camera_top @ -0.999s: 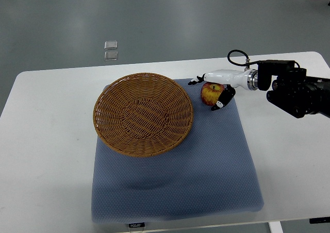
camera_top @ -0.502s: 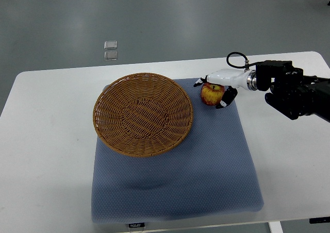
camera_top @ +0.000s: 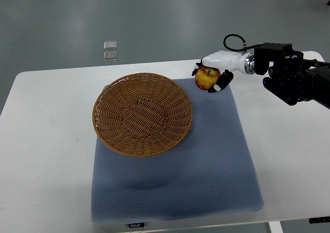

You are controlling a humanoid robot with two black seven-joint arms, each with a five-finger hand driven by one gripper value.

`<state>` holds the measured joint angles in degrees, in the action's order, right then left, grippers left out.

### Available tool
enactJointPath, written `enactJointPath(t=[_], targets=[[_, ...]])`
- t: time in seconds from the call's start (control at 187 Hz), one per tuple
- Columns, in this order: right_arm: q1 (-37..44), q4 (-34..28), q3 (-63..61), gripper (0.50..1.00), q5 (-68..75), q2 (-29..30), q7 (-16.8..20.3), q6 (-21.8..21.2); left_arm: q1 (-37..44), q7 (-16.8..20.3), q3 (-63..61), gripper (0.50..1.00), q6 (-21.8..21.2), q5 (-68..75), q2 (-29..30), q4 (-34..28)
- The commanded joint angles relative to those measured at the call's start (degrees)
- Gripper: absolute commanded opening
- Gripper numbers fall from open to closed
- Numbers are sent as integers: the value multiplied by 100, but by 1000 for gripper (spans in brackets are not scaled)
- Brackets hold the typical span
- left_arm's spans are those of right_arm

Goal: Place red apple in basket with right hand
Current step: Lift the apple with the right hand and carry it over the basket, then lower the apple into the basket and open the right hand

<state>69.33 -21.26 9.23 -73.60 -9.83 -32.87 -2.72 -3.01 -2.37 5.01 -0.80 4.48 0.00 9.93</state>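
Top view: round woven brown wicker basket (camera_top: 143,114), empty, on blue padded mat (camera_top: 206,166) over white tabletop (camera_top: 46,155). Beside its right rim, red-yellow apple (camera_top: 205,78), grasped by white right robot hand (camera_top: 211,77), at the mat's far edge.

— Where is the red apple (camera_top: 205,78)?
— Over the far edge of the blue mat, just right of the basket (camera_top: 143,113), outside its rim. It is red with a yellow patch and sits upright, stem side up.
— And the basket?
— A round, shallow wicker bowl, brown, lying flat on the mat's far left part, nothing in it.
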Motion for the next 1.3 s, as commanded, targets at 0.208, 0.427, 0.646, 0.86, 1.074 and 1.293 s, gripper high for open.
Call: enactJointPath(t=[0.208, 0.427, 0.646, 0.86, 1.074, 1.293], targets=[[643, -89, -53, 500, 83, 719, -213, 220, -7, 0, 9, 1000, 1, 0, 0, 0], [801, -220, -44, 500, 56, 983, -213, 228, -7, 0, 9, 1000, 1, 0, 0, 0], [775, -598, 52, 500, -119, 983, -213, 185, -7, 0, 18, 1000, 1, 0, 0, 0], [705, -1082, 325, 500, -163, 983, -213, 228, -16, 0, 9, 1000, 10, 0, 0, 9], [626, -1301, 325, 500, -146, 983, -213, 228, -25, 0, 9, 1000, 10, 9, 0, 9], [529, -1521, 325, 527, -155, 983, -213, 228, -25, 0, 9, 1000, 10, 9, 0, 9]])
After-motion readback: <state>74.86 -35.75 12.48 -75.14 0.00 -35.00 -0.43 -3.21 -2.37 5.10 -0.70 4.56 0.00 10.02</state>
